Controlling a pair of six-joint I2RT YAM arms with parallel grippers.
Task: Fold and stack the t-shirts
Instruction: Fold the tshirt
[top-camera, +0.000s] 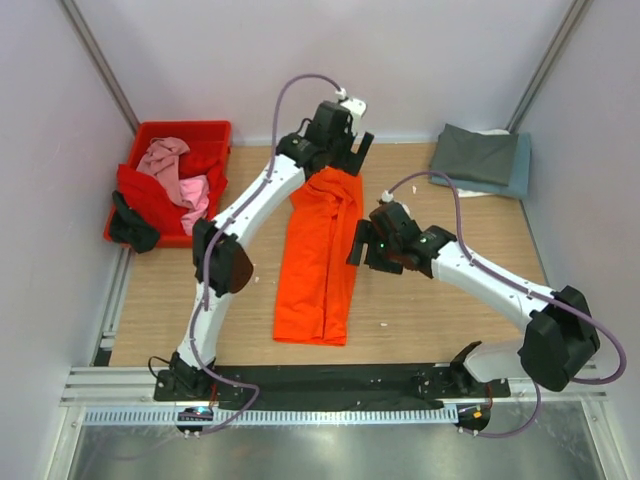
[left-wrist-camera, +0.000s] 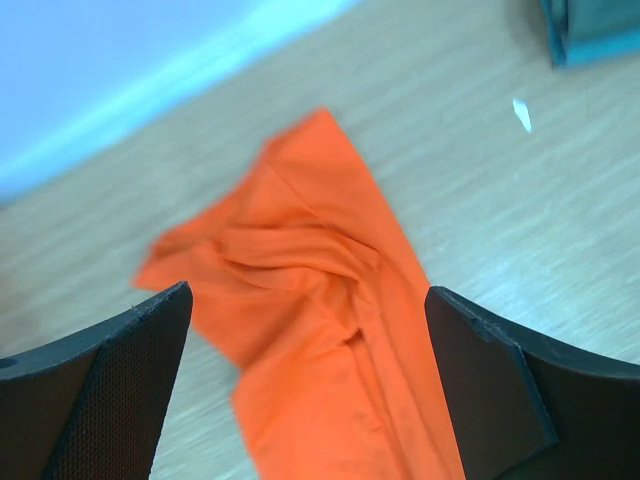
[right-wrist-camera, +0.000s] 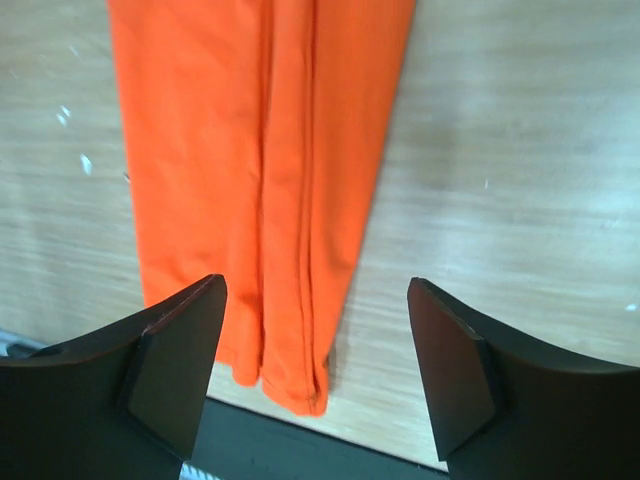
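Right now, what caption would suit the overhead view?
Left hand and right hand open above a lengthwise-folded orange t-shirt on the table.

Blocked at 10 o'clock by the red crate (top-camera: 150, 130); blocked at 2 o'clock by a folded grey-and-blue stack (top-camera: 478, 158). Covered from 12 to 6 by the orange t-shirt (top-camera: 320, 260), low and flat. Barred from 7 to 12 by the left arm (top-camera: 240, 215). Passable over bare table (top-camera: 160, 310) at 8 o'clock and again from 3 to 5, save under the right arm (top-camera: 490, 280). Fingers spread wide on the left end effector (left-wrist-camera: 310, 385) and right end effector (right-wrist-camera: 315, 370), room between them.
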